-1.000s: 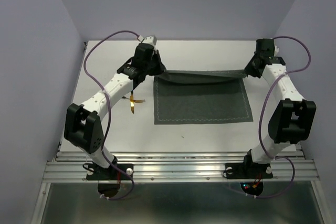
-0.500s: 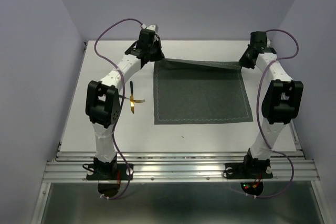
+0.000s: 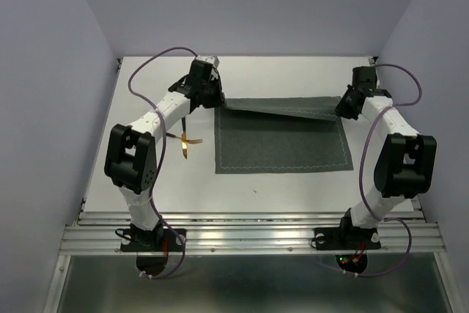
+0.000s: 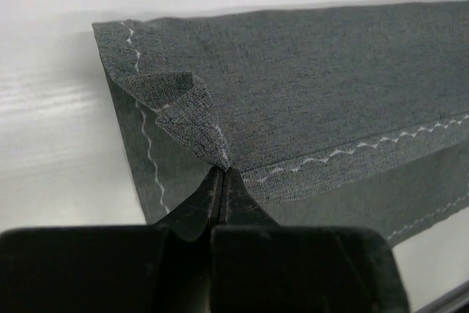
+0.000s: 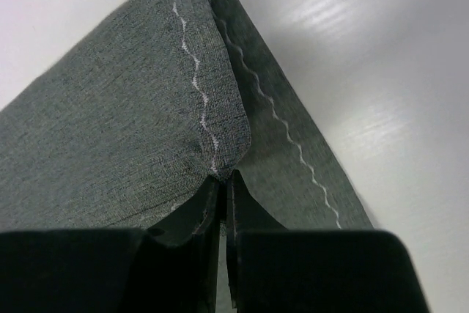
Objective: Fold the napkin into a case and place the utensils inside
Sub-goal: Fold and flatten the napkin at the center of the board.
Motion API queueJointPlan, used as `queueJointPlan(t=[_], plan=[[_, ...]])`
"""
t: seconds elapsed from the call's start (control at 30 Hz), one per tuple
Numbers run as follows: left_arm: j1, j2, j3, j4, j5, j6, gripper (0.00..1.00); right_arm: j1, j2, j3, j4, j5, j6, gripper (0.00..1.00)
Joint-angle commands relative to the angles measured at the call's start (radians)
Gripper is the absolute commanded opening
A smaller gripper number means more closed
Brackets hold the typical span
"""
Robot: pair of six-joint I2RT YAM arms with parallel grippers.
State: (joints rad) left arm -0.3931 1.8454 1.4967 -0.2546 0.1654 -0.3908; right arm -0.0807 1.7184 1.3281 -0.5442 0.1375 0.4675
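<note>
**Both corners pinched, far edge of the napkin up off the worktop**

Here's what I've got on my screens. The white worktop (image 3: 293, 188) carries the dark grey-green napkin (image 3: 282, 144) roughly in the middle. Its near part lies flat, with the light stitched hem showing along the near and side edges. The far edge is lifted and pulled a bit toward the near side, so a raised strip of cloth hangs over the flat part.

The left end effector (image 3: 220, 100) is clamped tight on the far-left corner. In its wrist view the fingers meet with a small bunched fold of cloth caught right at the tips. The right end effector (image 3: 342, 106) is doing the same at the far-right corner, jaws closed on the hem, and the stitching runs straight down into the pinch.

The gold utensils (image 3: 185, 141) sit on the worktop just left of the napkin, not touching it, beside the left arm's (image 3: 157, 119) forearm. They look crossed over each other, but they're too small for me to tell which piece is which.
</note>
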Motion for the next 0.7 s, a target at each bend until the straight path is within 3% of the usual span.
queueJointPlan(t=[0.0,0.3,0.67], plan=[[-0.007,-0.184,-0.134,0.024,-0.035,0.003,0.00,-0.039,-0.123,-0.116,0.030,0.059,0.000,0.01],[-0.038,-0.342,-0.384,0.100,0.000,-0.046,0.00,-0.039,-0.328,-0.326,0.013,0.024,0.014,0.01],[-0.107,-0.397,-0.500,0.129,-0.018,-0.088,0.00,-0.039,-0.439,-0.443,-0.026,0.083,0.008,0.01]])
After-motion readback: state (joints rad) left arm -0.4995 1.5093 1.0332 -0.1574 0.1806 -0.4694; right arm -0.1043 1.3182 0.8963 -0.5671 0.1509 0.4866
